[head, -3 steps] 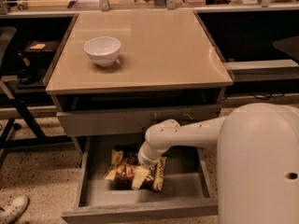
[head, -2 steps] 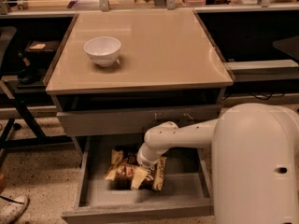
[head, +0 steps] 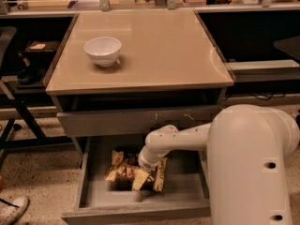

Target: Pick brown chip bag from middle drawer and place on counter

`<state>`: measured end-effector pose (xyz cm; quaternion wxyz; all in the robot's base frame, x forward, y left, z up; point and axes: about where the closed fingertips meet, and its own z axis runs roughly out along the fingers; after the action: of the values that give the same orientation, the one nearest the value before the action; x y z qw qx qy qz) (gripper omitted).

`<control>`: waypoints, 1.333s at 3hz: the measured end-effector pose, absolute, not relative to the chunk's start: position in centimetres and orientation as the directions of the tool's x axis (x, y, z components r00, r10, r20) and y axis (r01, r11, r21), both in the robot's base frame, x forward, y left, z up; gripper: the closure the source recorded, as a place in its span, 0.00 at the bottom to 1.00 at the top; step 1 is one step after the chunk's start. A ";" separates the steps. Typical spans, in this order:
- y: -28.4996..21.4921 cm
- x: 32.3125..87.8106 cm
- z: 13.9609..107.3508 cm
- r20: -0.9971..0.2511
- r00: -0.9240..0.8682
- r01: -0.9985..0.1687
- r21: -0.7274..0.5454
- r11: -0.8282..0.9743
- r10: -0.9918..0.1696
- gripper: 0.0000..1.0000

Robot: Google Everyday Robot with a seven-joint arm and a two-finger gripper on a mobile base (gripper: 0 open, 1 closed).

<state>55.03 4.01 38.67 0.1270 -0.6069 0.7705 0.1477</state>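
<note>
Found the gripper [head: 142, 167] low inside the pulled-out middle drawer [head: 136, 213], pressed onto the right half of the brown chip bag [head: 122, 171]. Could not tell whether clamped or apart. Saw the bag crumpled mid-floor, clear of the drawer's edges. Noted 1 white bowl [head: 102, 50] near the left edge of the counter [head: 159, 46] surface.
</note>
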 end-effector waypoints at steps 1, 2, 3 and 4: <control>4.1 55.2 38.0 -0.365 -0.256 -0.967 0.082 0.243 -0.895 0.00; 4.1 55.2 38.0 -0.364 -0.257 -0.966 0.083 0.244 -0.895 0.17; 4.1 55.2 38.0 -0.364 -0.257 -0.966 0.083 0.244 -0.895 0.40; 4.1 55.2 38.0 -0.364 -0.257 -0.966 0.083 0.244 -0.895 0.64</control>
<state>55.21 4.13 37.96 0.1216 -0.5971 0.7793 0.1462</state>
